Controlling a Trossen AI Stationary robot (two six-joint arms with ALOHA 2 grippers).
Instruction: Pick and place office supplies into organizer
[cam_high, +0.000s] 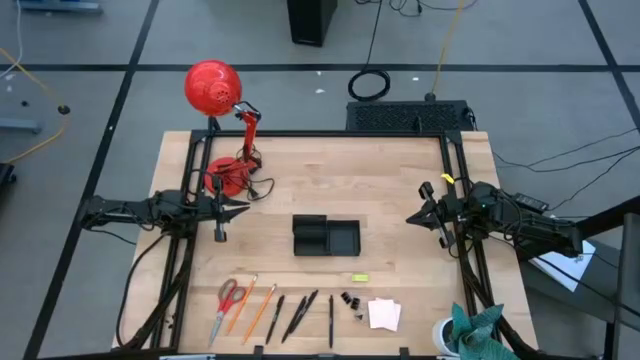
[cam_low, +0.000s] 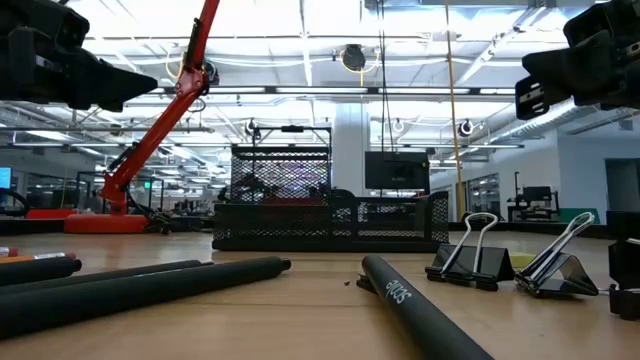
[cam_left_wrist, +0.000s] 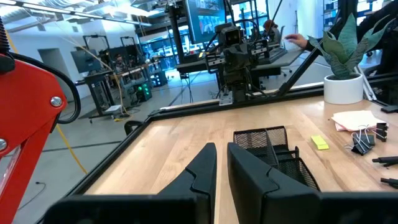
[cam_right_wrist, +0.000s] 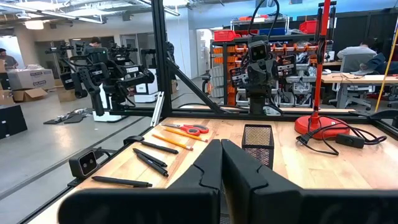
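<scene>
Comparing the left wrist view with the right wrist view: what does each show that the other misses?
Only the left wrist view: sticky-note pad, yellow-green piece, binder clips, potted plant, and the left tool, its fingers slightly apart.

Only the right wrist view: red-handled scissors, orange pencils, several dark pens, the lamp's base, and the right tool, shut.

Both: the black mesh organizer and the wooden table.
</scene>
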